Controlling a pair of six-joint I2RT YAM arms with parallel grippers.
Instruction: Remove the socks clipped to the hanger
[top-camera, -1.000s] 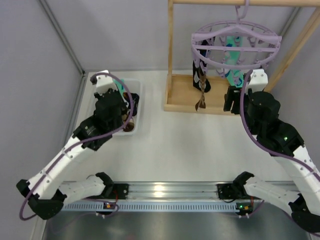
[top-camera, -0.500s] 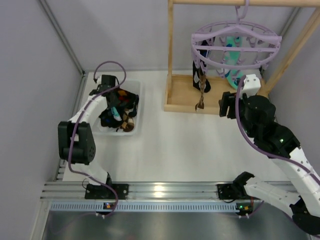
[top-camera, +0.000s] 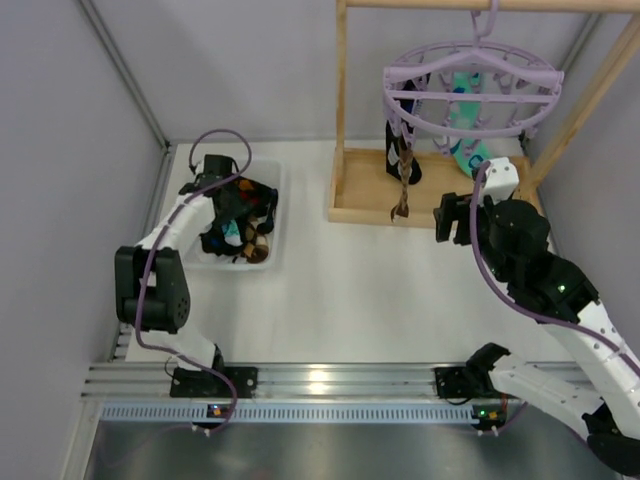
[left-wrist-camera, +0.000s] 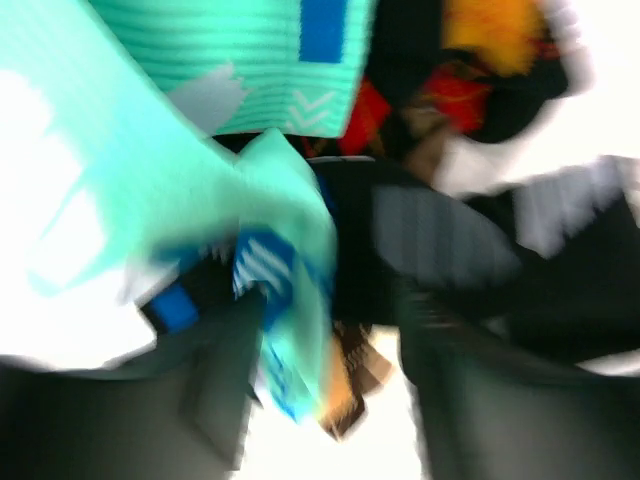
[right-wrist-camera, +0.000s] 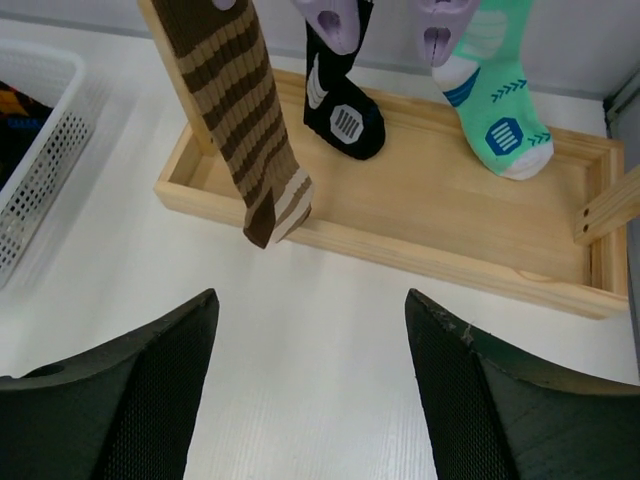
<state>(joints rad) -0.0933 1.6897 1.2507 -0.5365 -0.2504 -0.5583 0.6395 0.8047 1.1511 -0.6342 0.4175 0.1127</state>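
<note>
The pale-purple hanger (top-camera: 440, 95) hangs from the wooden rack. Clipped to it are a brown striped sock (right-wrist-camera: 255, 140), a black sock (right-wrist-camera: 340, 110) and a mint-green sock (right-wrist-camera: 495, 110). My right gripper (right-wrist-camera: 311, 300) is open and empty over the table, just in front of the rack's base and to the right of the brown sock (top-camera: 403, 180). My left gripper (top-camera: 228, 205) reaches into the white basket (top-camera: 278, 215). In the blurred left wrist view its fingers (left-wrist-camera: 215, 400) stand apart, with a mint-and-blue sock (left-wrist-camera: 290, 330) loose between them on a pile of socks.
The wooden rack's tray-like base (right-wrist-camera: 400, 220) lies right ahead of the right gripper, with its uprights (top-camera: 341, 100) on either side. The basket's perforated wall (right-wrist-camera: 30, 170) shows at the left of the right wrist view. Grey walls close in the table.
The left arm has reached down into the basket and its jaws have come apart, letting go of the mint sock. The right gripper has drawn back from the rack and opened wider.
</note>
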